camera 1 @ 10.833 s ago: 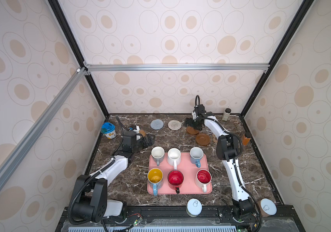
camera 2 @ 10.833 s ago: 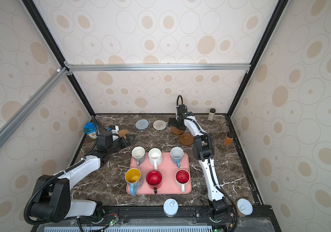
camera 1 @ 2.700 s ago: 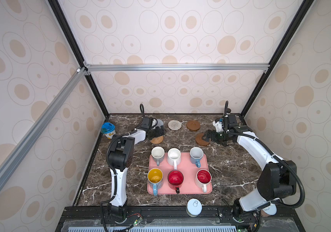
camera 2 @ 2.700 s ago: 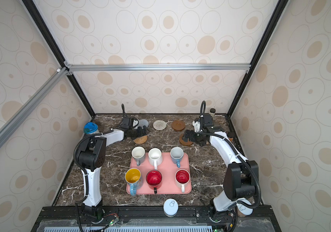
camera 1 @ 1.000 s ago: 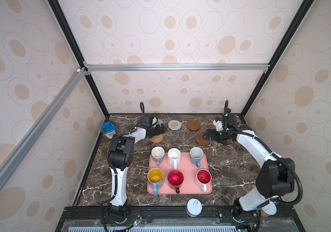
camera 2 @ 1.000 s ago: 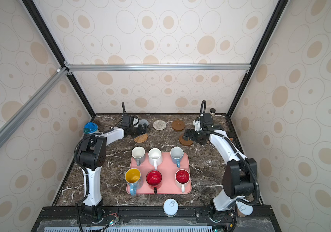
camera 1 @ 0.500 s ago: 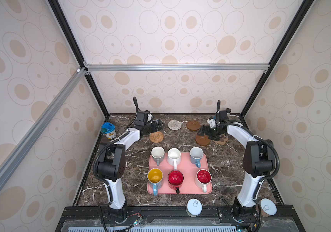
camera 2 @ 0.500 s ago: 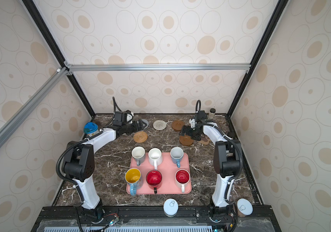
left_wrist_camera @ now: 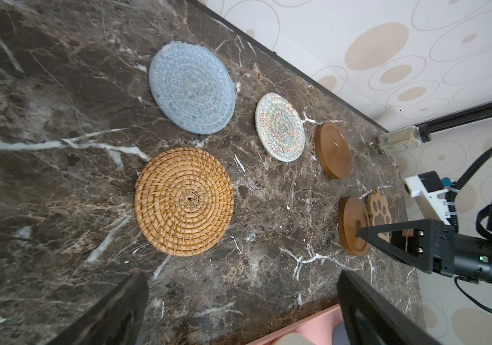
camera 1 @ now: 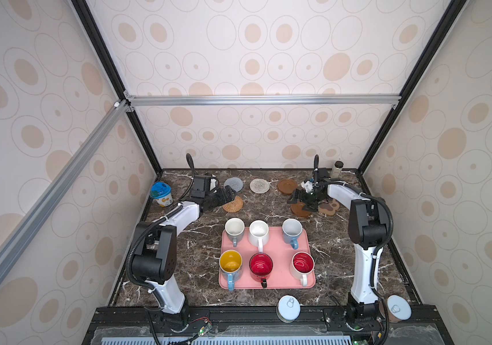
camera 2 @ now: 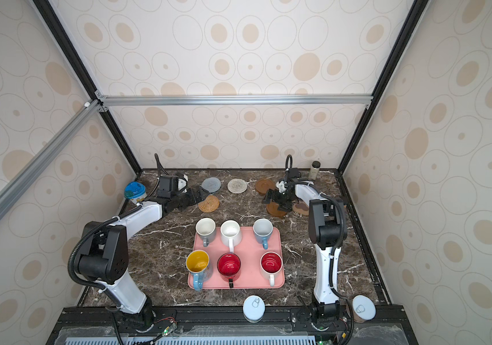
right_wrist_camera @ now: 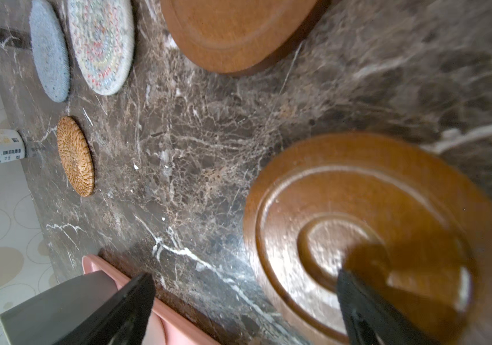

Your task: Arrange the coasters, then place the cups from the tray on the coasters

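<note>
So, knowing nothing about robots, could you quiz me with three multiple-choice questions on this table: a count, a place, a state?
1. How many handled mugs stand on the flat pink rectangular tray? A four; B six; C eight.
2. Where does the tan round rattan coaster lie? A on the tray; B on the dark marble table, beside the grey-blue knit round coaster; C under a mug.
3. The robot's left hand is: A open and empty; B shut on a mug; C shut on a coaster.
Answers: 1 B, two rows of three show in both top views; 2 B, it lies flat on bare marble, clear of the tray; 3 A, its wrist view shows fingers wide apart, nothing between them.
</note>
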You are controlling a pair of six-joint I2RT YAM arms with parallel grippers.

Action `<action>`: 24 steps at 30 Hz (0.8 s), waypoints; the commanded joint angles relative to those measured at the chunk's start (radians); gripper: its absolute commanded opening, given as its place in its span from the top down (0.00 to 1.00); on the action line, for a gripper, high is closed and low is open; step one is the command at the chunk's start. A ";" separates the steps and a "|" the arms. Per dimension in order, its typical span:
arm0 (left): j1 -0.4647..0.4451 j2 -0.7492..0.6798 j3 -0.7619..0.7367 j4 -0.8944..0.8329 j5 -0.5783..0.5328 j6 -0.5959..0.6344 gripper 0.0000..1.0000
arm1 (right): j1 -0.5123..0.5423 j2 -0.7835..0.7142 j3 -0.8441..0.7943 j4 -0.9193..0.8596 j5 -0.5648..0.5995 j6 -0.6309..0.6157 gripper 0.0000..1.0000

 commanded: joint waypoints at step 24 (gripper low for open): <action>0.016 -0.081 -0.091 0.059 -0.018 -0.019 0.00 | 0.144 0.262 0.207 -0.027 -0.162 0.095 0.02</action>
